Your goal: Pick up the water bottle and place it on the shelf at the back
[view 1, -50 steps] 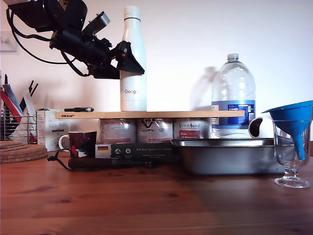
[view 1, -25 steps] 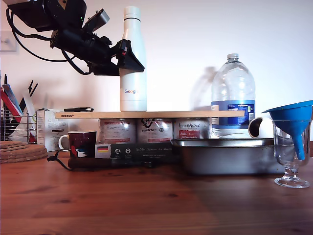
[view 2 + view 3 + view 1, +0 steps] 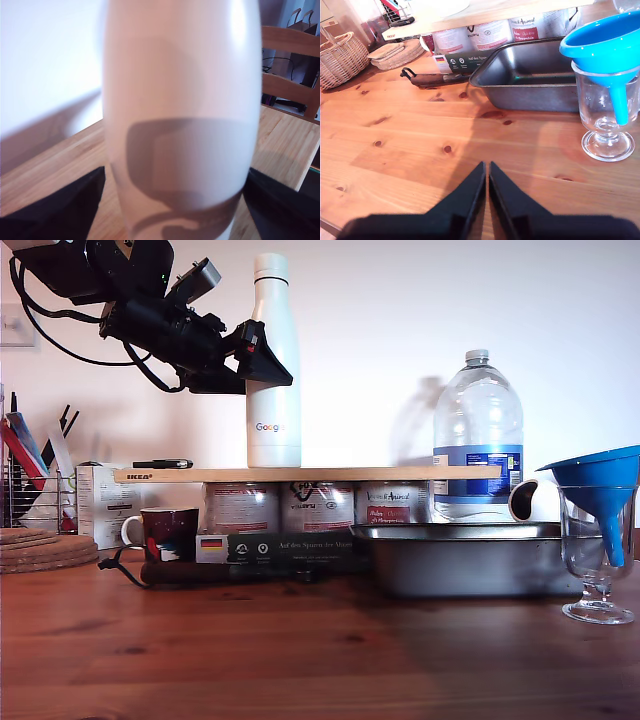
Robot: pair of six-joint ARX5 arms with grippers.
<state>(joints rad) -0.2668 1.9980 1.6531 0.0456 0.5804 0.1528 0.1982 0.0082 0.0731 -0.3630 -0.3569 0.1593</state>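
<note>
The white water bottle (image 3: 273,390) with its Google logo stands upright on the light-wood shelf (image 3: 380,473), toward the exterior view's left end. My first gripper (image 3: 270,358) reaches in from the exterior view's upper left, with a black finger on each side of the bottle's upper body. In the first wrist view the bottle (image 3: 180,100) fills the gap between the fingertips (image 3: 90,195), which sit right at its edges; the jaws look open. My second gripper (image 3: 487,167) is shut over the bare wooden table, holding nothing. It does not show in the exterior view.
Tins (image 3: 318,505) hold up the shelf, which also carries a black pen (image 3: 160,464). A clear water jug (image 3: 477,440) stands behind a grey metal tray (image 3: 470,560). A glass with a blue funnel (image 3: 598,495), a mug (image 3: 165,533) and a wicker basket (image 3: 340,60) are nearby.
My first gripper has tilted and shifted slightly upward along the bottle. The bottle has stayed upright in the same spot on the shelf.
</note>
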